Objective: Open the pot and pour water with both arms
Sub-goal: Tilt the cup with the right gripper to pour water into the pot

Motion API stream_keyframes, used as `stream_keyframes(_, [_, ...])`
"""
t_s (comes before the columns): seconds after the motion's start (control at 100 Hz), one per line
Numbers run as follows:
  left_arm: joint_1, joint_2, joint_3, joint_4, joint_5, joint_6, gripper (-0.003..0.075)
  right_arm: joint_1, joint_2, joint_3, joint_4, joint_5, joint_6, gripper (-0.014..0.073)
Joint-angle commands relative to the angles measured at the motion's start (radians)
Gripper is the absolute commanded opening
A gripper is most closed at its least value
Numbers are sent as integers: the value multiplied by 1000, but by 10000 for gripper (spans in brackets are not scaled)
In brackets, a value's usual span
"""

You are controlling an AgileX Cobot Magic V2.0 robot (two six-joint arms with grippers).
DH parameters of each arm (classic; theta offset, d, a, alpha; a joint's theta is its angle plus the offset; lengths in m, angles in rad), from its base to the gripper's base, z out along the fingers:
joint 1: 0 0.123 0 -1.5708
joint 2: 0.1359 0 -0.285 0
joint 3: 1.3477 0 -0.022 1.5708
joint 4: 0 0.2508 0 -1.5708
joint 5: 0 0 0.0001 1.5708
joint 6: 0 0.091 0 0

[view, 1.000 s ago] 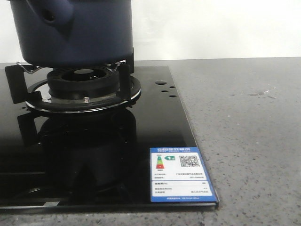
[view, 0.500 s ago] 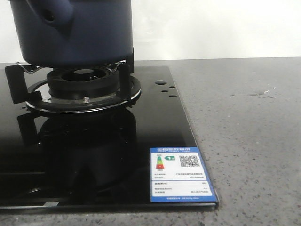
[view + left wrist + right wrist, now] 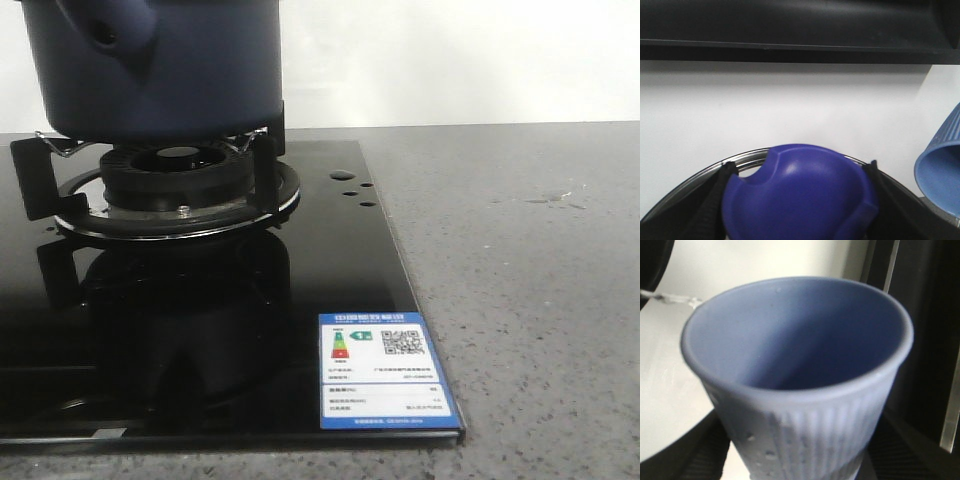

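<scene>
The pot (image 3: pixel 160 65) sits on the burner (image 3: pixel 175 180) at far left. The left gripper (image 3: pixel 800 200) clamps a blue knob (image 3: pixel 800 195) — apparently the lid's. The right gripper (image 3: pixel 795 460) clasps a pale cup (image 3: pixel 800 375) — tipped over, mouth open.

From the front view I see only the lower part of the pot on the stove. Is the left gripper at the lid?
Observer: Yes. The left gripper has its fingers on both sides of the blue lid knob.
Operator: And the right gripper?
Observer: The right gripper holds a pale blue cup, with its opening toward the wrist camera.
Operator: Is water in the cup?
Observer: No, the inside looks empty. Small droplets sit on its ribbed outer wall.
</scene>
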State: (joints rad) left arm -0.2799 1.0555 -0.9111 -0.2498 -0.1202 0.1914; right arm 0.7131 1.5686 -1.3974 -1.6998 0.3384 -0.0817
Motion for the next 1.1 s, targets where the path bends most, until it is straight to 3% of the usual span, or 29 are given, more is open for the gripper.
stream_keyframes(0.0, [1, -24, -38, 3, -109, 0, 372, 1, -36, -40, -47, 13, 1, 270])
stream_keyframes(0.86, [1, -24, -38, 3, -109, 0, 372, 1, -36, -40, -48, 15, 5, 270])
stream_keyframes(1.09, [1, -24, -38, 3, -109, 0, 372, 1, -42, -40, -41, 67, 213, 270])
